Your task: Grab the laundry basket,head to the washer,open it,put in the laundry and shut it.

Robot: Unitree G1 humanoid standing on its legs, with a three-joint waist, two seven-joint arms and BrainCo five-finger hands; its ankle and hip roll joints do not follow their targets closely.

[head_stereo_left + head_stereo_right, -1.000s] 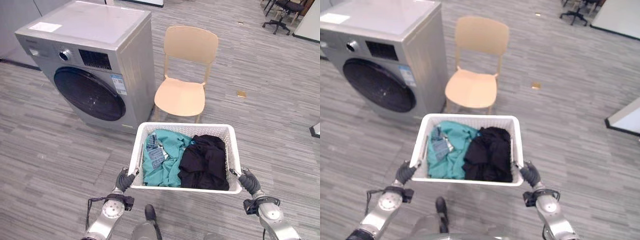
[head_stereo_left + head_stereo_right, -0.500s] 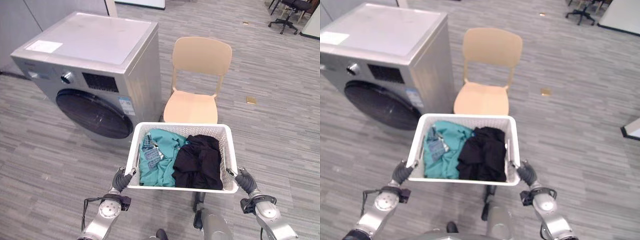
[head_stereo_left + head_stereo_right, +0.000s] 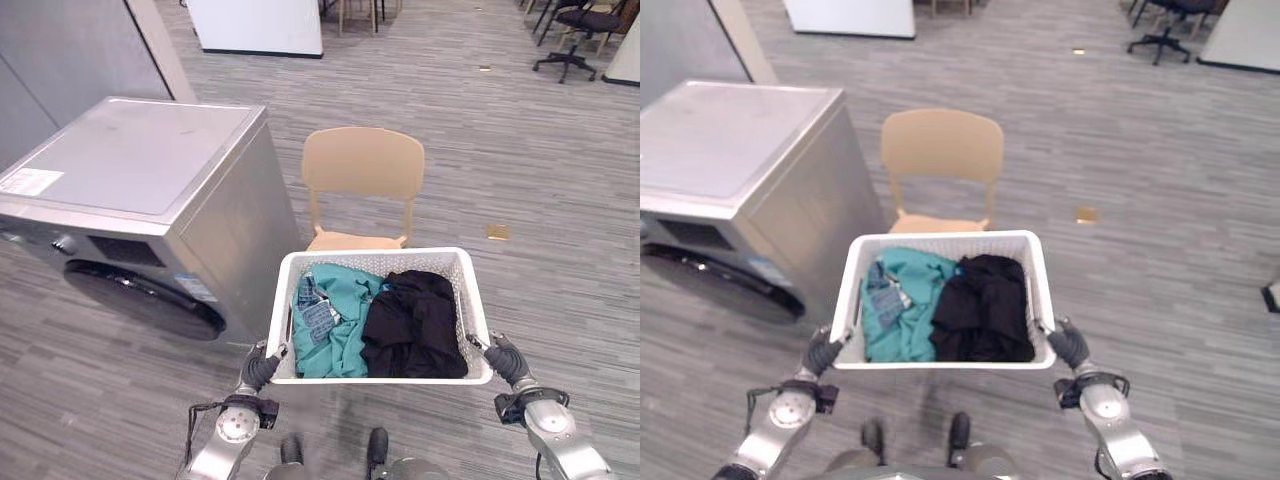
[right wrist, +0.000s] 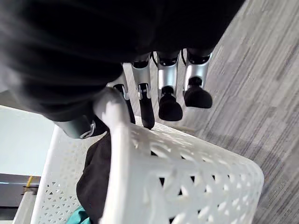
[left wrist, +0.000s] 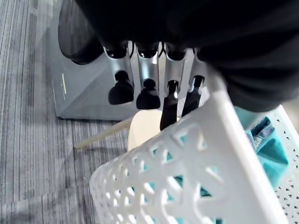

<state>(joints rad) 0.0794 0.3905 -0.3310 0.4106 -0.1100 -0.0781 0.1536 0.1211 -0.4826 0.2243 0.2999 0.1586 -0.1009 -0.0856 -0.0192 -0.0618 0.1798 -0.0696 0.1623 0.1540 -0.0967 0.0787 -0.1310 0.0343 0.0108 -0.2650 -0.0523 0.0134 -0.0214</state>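
Washer (image 3: 150, 215) shifted left; both hands grip basket (image 3: 300, 275); wrist views show curled fingers (image 5: 140, 88).

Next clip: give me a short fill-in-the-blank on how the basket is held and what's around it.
The white laundry basket is held at its ends by ____ hands: left hand, right hand.
Beside the teal garment lies a ____ garment.
The washer door is ____.
Beyond the basket stands a beige ____.

Missing: both; black; shut; chair
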